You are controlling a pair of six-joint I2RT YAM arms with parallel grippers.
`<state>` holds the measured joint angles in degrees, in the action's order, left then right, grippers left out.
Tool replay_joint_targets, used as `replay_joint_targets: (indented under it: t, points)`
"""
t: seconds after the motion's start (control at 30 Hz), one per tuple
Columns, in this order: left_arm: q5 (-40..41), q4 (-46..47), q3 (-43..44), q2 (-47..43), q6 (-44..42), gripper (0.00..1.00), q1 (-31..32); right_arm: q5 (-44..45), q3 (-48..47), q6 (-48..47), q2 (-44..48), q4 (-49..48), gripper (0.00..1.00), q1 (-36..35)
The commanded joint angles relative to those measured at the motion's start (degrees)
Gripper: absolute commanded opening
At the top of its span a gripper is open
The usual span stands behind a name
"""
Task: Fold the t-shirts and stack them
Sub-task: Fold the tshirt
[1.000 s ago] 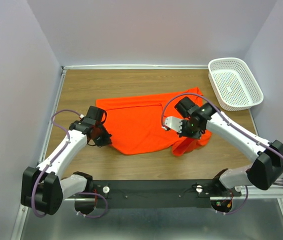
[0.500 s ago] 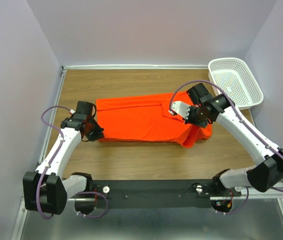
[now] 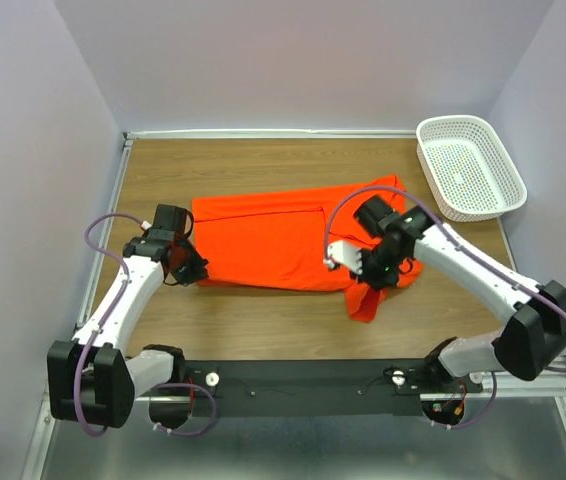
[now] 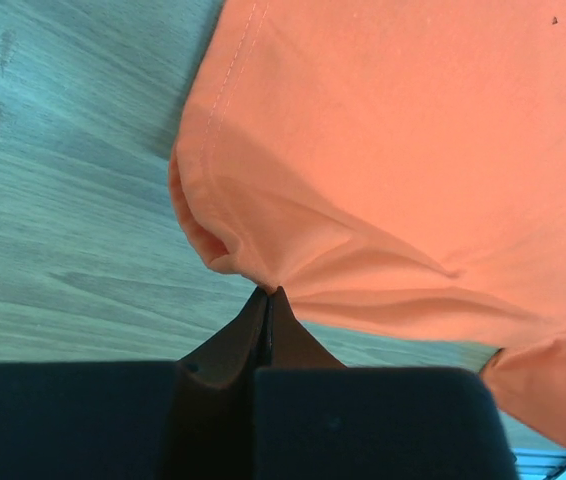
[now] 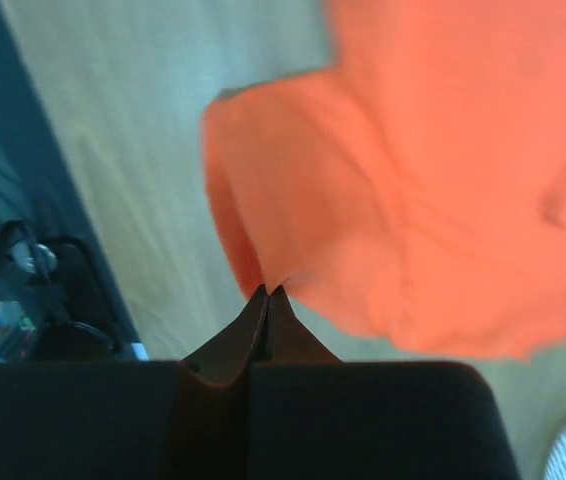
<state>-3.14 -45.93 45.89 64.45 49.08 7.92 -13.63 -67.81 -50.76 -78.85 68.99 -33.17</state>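
Pinching the t-shirt (image 3: 263, 240) at both ends: the left hand (image 4: 266, 293) clamps its hem corner, the right hand (image 5: 266, 290) clenches a bunched fold; it stretches between them on the table (image 3: 263, 165).

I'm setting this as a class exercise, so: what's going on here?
Two robot arms are working on an orange t-shirt spread on the table. The left gripper is shut on its left edge, the right gripper on its bunched right end. Folding is unfinished. A white basket stands far right.
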Motion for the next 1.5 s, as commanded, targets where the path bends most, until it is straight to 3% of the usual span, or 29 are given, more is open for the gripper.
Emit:
replay_joint_targets:
  t: [0.0,0.17,0.33,0.47,0.63,0.73,0.77,0.83,0.97,1.1,1.47]
  points:
    - [-0.03,1.81,-0.36,1.29,-1.0,0.0,-0.36,-0.62,7.16,6.09,-4.02,-7.1,0.01,-7.51]
    - [0.24,2.6,-0.36,1.91,-1.18,0.0,-0.36,1.14,2.7,10.06,-14.47,-13.6,0.02,-14.55]
    - [-0.64,3.13,-1.41,2.0,-1.53,0.0,-0.45,0.97,-5.3,13.05,-22.4,-14.85,0.46,-15.26]
    - [-0.82,3.74,-1.94,2.0,-2.23,0.0,-0.54,2.9,-7.16,13.24,-17.06,-15.38,0.63,-14.82]
    - [-1.78,4.71,-1.68,2.79,-3.46,0.0,-0.54,4.49,2.91,2.53,-3.72,-14.32,0.63,-13.42]
    - [-2.05,5.32,-2.2,3.23,-3.81,0.0,-0.63,2.3,8.99,-3.18,2.62,-12.22,0.6,-9.04]
    - [-2.14,5.59,-2.47,3.14,-3.9,0.0,-0.63,2.12,9.97,-3.72,3.52,-12.13,0.54,-8.32]
    - [-2.75,5.85,-3.0,3.14,-3.82,0.0,-0.63,1.59,11.29,-0.4,3.88,-12.3,0.23,-7.88]
    - [-3.28,6.56,-3.44,3.14,-3.73,0.0,-0.72,-4.29,12.44,6.02,0.02,-12.21,0.39,-7.96]
    - [-3.45,6.56,-3.96,2.35,-3.55,0.0,-0.72,-3.86,14.46,10.06,-0.52,-17.38,0.47,-7.88]
    - [-4.07,6.91,-5.02,1.65,-3.29,0.0,-0.72,-6.5,15.78,13.32,-4.29,-20.56,0.48,-8.05]
